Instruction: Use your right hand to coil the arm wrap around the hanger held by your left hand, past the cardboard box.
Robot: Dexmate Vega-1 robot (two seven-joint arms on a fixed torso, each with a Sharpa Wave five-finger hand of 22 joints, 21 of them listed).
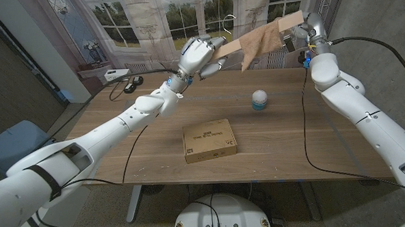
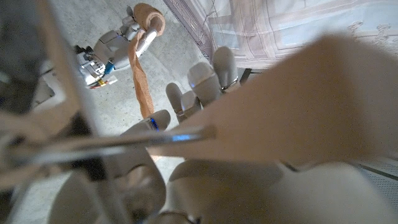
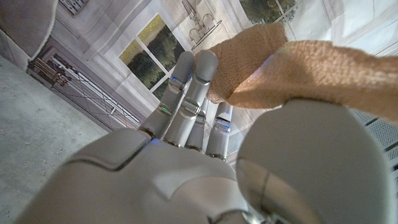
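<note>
1. Wooden table (image 1: 157, 163) nearest, both white arms coming in from the near corners.
2. Cardboard box (image 1: 209, 140) lies flat near table centre, closer than everything else on it, apart from both hands.
3. Small white-and-blue roll (image 1: 259, 99) stands upright on the table, farther back and right of the box.
4. Black cable (image 1: 305, 123) runs across the table's right side; a white device with a dark object (image 1: 122, 77) sits at the far left corner.
5. Left hand (image 1: 196, 55) raised above the far edge, left of centre, fingers curled around the hanger (image 1: 230, 47); the left wrist view shows the wooden hanger (image 2: 298, 118) held with its metal hook part (image 2: 180, 135) crossing the fingers (image 2: 202, 78).
6. Hanger reaches right from the left hand, roughly level, well above the table.
7. Arm wrap (image 1: 261, 39), tan fabric, is draped over the hanger's right part, one end hanging down, the other stretched right to the right hand.
8. Right hand (image 1: 300, 32) raised at far right, pinching the wrap's end; the right wrist view shows the thumb (image 3: 298, 162) pressing the wrap (image 3: 298, 68) while the other fingers (image 3: 193, 87) lie straight and close together.
9. Curtain backdrop with printed windows (image 1: 150, 20) behind the table.
</note>
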